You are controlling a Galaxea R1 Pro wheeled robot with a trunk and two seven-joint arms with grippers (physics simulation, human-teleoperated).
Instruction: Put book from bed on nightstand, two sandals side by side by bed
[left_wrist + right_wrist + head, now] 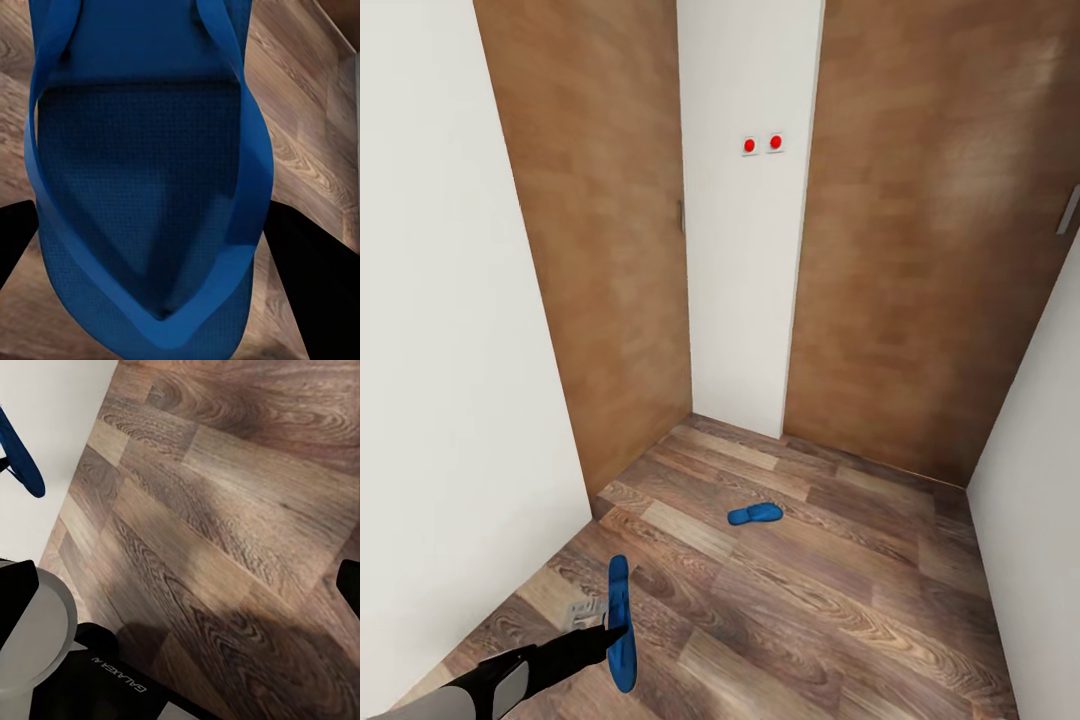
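Here our left tool (615, 630) pinched one blue sandal (620, 625), held on edge above the wood-plank floor (840, 610) near the white wall on the left. In the left wrist view that sandal (150, 202) sat between the two dark fingers (311, 277), straps facing the camera. The other sandal (755, 514) lay flat on the floor, well apart, toward the corner where two wooden doors (600, 250) flanked a white wall strip with two red switches (762, 144). For the right tool we could not tell spread or pressed; its view showed floor (225, 525) and the held sandal's edge (19, 457).
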